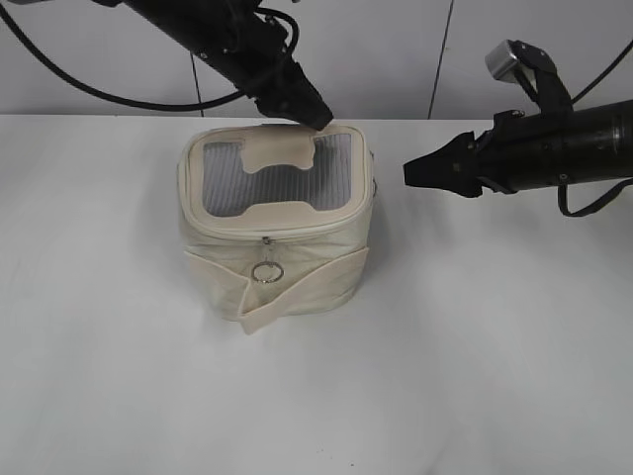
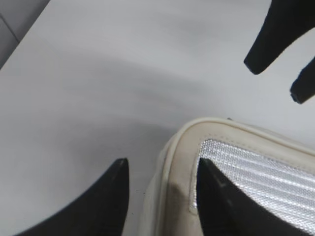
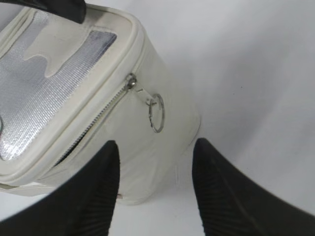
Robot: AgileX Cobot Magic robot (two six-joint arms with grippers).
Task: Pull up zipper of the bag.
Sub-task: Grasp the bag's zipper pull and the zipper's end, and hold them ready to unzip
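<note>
The cream bag (image 1: 297,262) stands mid-table, its lid showing a grey ribbed panel. The zipper (image 1: 297,230) runs round the lid rim, with a silver slider and ring pull (image 1: 267,271) hanging at the front over the strap. My left gripper (image 1: 318,115) is open at the lid's back right corner. In the left wrist view it (image 2: 162,166) straddles the bag's rim (image 2: 178,157), one finger on the grey panel. My right gripper (image 1: 407,173) is open and empty, apart from the bag's right side. The right wrist view (image 3: 156,146) shows a slider and ring (image 3: 156,113) ahead of it.
The white table (image 1: 495,346) carries only the bag. A grey wall (image 1: 396,49) stands behind it. Black cables hang from both arms. The right gripper's fingers (image 2: 275,44) show in the left wrist view.
</note>
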